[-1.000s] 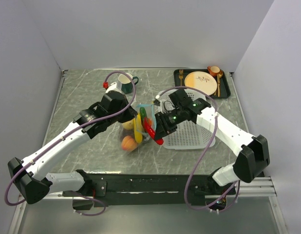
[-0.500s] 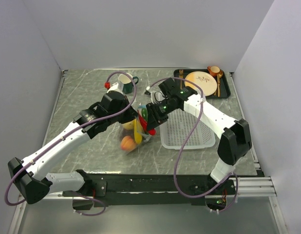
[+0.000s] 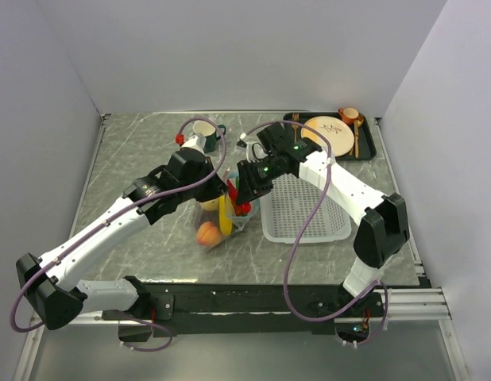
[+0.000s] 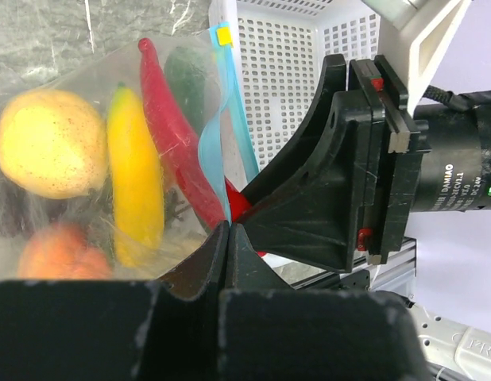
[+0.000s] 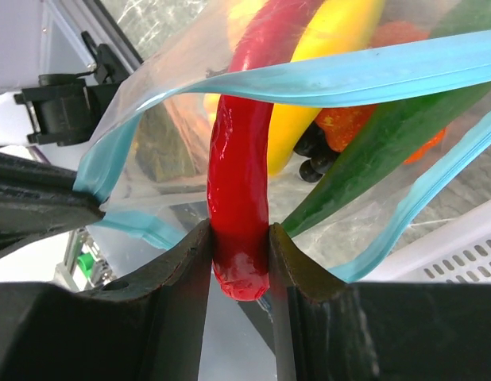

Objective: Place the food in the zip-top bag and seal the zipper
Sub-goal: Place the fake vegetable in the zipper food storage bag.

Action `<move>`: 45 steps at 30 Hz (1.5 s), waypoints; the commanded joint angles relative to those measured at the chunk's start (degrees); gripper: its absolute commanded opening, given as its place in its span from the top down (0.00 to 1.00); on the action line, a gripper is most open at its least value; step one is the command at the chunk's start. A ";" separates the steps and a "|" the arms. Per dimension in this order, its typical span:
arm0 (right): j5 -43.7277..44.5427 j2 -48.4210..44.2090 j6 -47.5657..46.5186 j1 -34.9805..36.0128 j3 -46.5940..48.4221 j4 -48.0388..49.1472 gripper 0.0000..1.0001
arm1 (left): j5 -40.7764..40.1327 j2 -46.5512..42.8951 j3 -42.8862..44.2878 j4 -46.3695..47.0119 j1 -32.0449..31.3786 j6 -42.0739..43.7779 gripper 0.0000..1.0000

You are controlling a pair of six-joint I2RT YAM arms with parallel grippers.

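The zip-top bag (image 3: 216, 216) lies between both arms, its mouth held apart. My left gripper (image 4: 227, 226) is shut on the teal zipper (image 4: 222, 119) at the mouth's corner. My right gripper (image 5: 239, 246) is shut on the thick end of the red chili (image 5: 239, 159), whose tip reaches through the mouth into the bag. Inside lie a lemon (image 4: 47, 143), a banana (image 4: 134, 182), a green pepper (image 5: 388, 135), dark grapes (image 5: 315, 151) and a peach-coloured fruit (image 3: 209, 233). From above, the right gripper (image 3: 244, 197) sits right beside the left gripper (image 3: 217, 189).
A white mesh basket (image 3: 303, 208) stands just right of the bag, touching the right arm's reach. A dark tray with a cream plate (image 3: 328, 130) and cutlery is at the back right. A dark green mug (image 3: 210, 132) stands behind the left gripper.
My right arm has swung left and back from over the basket's corner to the bag's mouth, carrying the red chili into it. The left gripper has kept its grip and barely moved.
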 commanded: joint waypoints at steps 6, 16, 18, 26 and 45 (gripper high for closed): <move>5.19 2.22 1.81 3.29 1.22 2.33 0.65 | 0.02 -0.63 1.63 1.47 -0.24 1.25 0.99; 15.82 -3.13 2.69 4.88 -0.61 5.40 0.28 | -1.91 -1.86 1.37 0.51 -0.24 0.46 0.99; 18.72 -6.02 3.39 4.79 -1.58 6.62 0.23 | -2.96 -2.13 1.28 0.24 -0.24 0.20 0.99; 27.26 -15.35 10.41 -1.00 -9.29 12.50 0.23 | -3.14 -2.65 0.49 0.42 -0.24 -0.33 0.98; 19.42 -7.54 21.42 -7.52 -13.89 26.77 0.48 | -2.62 -2.13 0.57 1.39 -0.24 -0.42 0.98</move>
